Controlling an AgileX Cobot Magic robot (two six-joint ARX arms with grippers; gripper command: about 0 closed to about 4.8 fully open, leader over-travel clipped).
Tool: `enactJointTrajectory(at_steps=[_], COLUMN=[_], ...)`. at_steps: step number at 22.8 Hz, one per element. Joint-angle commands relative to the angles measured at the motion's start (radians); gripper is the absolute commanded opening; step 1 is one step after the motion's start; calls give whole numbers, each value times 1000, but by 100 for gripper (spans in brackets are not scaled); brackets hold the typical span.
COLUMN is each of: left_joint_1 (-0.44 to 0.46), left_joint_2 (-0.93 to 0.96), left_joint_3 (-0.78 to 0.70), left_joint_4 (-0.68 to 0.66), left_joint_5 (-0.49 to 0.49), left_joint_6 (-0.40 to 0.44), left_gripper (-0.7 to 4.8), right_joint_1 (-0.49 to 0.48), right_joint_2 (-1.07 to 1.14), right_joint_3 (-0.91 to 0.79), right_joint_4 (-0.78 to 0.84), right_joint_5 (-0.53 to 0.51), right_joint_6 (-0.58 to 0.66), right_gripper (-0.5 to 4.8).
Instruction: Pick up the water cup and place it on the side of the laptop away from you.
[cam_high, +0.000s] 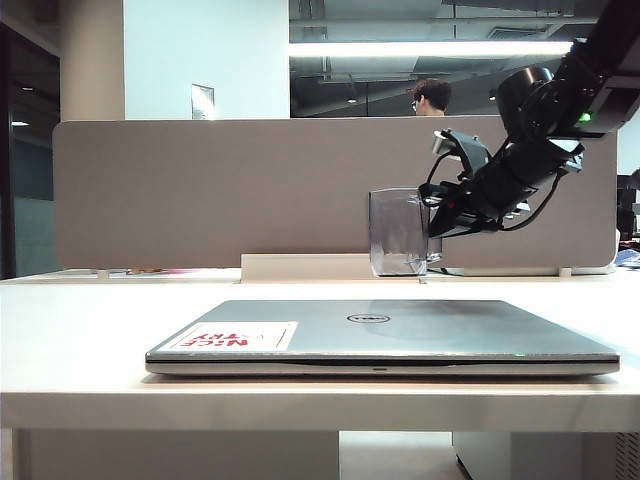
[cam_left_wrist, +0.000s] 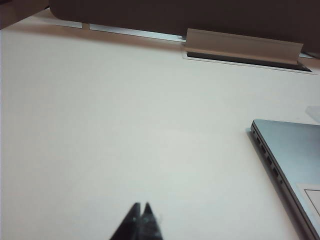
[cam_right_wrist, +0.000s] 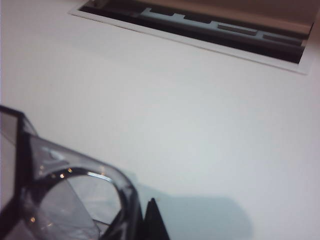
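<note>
Only one gripper does this job. The right gripper (cam_high: 436, 215) has its fingers squeezed on the handle side of the water cup (cam_high: 398, 232), holding it up in the air past the far edge of the laptop (cam_high: 380, 335). The cup hangs just beside the fingers, upright. It looks hard, smooth and slippery, with a thick, heavy bottom, and it could crack if dropped. The handle is a good spot to hold. The left gripper (cam_left_wrist: 142, 212) rests with fingers together, holding nothing, off to the side of the laptop.
</note>
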Motion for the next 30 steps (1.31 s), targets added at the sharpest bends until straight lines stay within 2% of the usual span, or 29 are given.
enactJointTrajectory(at_steps=[1, 4, 8, 13, 18, 22, 27, 30], left_joint_1=[0, 0, 0, 0, 0, 0, 0, 0], left_joint_2=[1, 1, 1, 1, 1, 1, 1, 1], left_joint_3=[3, 3, 3, 3, 3, 3, 3, 3], left_joint_4=[5, 5, 4, 1, -3, -11, -23, -24], left_joint_5=[-1, -1, 0, 0, 0, 0, 0, 0], left_joint_6=[-3, -3, -3, -3, -3, -3, -3, -3], left_gripper=[-6, -6, -6, -6, -6, -6, -6, -6], right_joint_1=[5, 9, 3, -16, -22, -20, -10, 11], right_joint_2=[12, 29, 44, 85, 132, 148, 198, 209], right_joint_3=[4, 5, 6, 6, 8, 11, 123, 190], right_joint_4=[125, 201, 224, 267, 371, 391, 274, 162], right_joint_5=[-55, -75, -91, -177, -198, -123, -112, -3], right_joint_6=[-3, -31, -35, -134, -136, -124, -45, -56], right_gripper=[-1, -1, -1, -1, -1, -1, -2, -1])
